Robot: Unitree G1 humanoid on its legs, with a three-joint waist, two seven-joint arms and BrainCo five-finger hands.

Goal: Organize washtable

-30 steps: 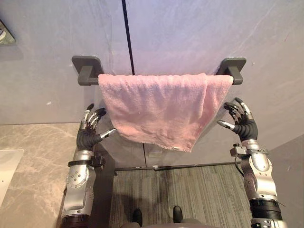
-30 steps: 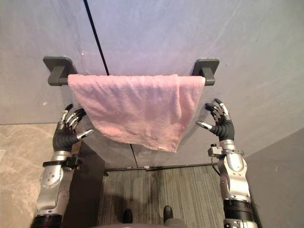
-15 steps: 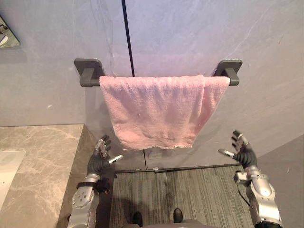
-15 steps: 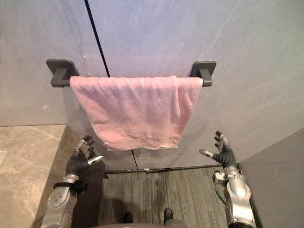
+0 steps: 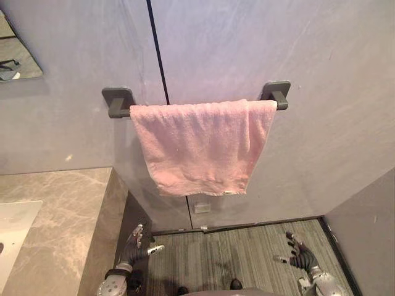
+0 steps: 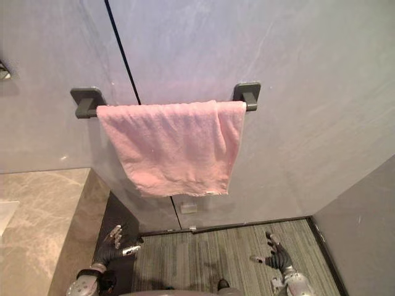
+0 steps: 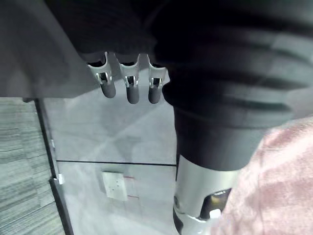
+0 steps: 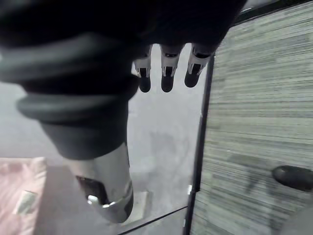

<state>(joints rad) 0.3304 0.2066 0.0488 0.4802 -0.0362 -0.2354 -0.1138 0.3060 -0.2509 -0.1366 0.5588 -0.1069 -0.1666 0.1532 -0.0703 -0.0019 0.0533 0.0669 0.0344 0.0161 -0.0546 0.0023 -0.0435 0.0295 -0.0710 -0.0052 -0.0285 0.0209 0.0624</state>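
A pink towel [image 5: 200, 145] hangs folded over a dark grey towel bar [image 5: 117, 100] on the grey wall, its lower edge roughly level. My left hand [image 5: 131, 251] is far below it, low beside the counter's end, open and holding nothing. My right hand [image 5: 299, 258] is just as low on the right, also open and holding nothing. In the left wrist view straight fingers [image 7: 129, 88] point toward the wall with the pink towel [image 7: 274, 186] beside the thumb. In the right wrist view the fingers [image 8: 166, 73] hang straight.
A marble counter [image 5: 55, 209] with a white basin [image 5: 12, 228] stands at the left, a mirror [image 5: 15, 55] above it. A small wall outlet [image 5: 202, 208] sits under the towel. Striped grey floor [image 5: 247, 243] lies below, and a grey side wall [image 5: 370, 228] closes the right.
Both hands have dropped from beside the towel's lower corners. The camera has shifted, showing more wall and counter. The towel stays on the bar.
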